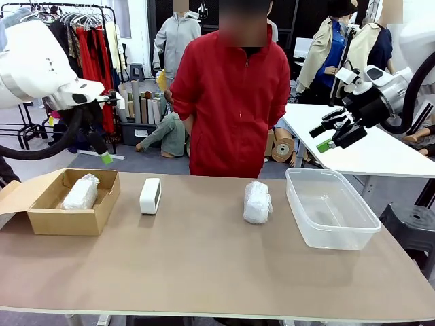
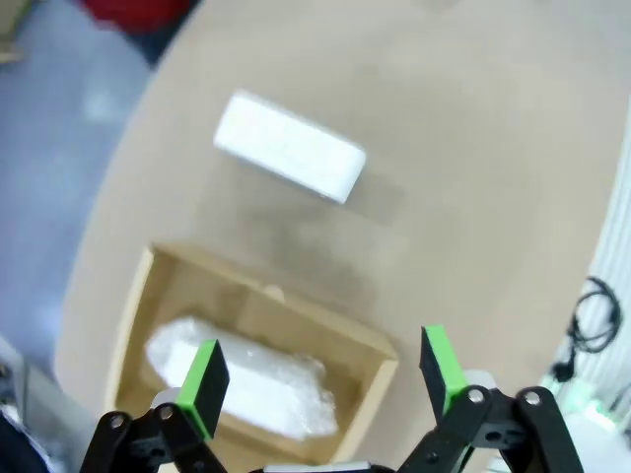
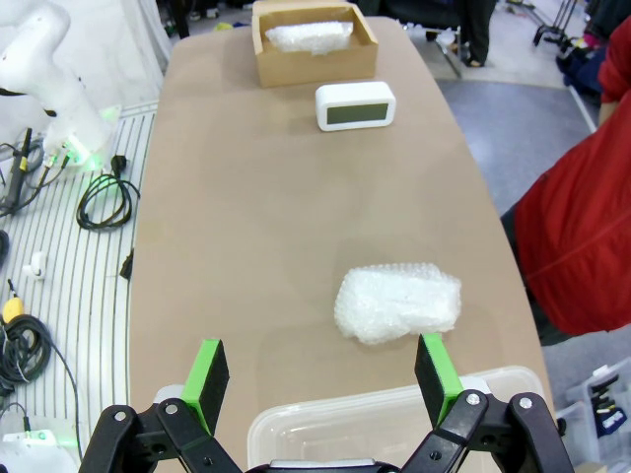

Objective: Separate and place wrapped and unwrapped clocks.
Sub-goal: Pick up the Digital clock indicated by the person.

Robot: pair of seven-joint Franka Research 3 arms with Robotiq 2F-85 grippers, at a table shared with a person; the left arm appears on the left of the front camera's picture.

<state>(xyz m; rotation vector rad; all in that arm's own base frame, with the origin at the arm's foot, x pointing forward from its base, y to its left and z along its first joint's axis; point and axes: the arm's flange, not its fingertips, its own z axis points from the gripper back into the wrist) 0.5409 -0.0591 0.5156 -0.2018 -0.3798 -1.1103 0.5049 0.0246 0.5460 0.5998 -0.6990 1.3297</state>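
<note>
The left fingers [image 2: 205,382] were spread and empty above the cardboard box [image 1: 64,221] at the tabletop's [image 1: 204,272] left, where one whitish bubble-wrap bundle [image 1: 81,192] lay. The right fingers [image 3: 434,367] hung open and empty over the clear tub [image 1: 299,204] at the right. Just right of the box stood the bare white clock [image 1: 150,195], its dark face turned right. A second bundle [image 1: 257,202] lay near the tub's left side.

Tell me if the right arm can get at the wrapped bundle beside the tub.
Likely yes: the right pincer hangs open nearby, and the wrapped bundle lies alone, nothing over it.
</note>
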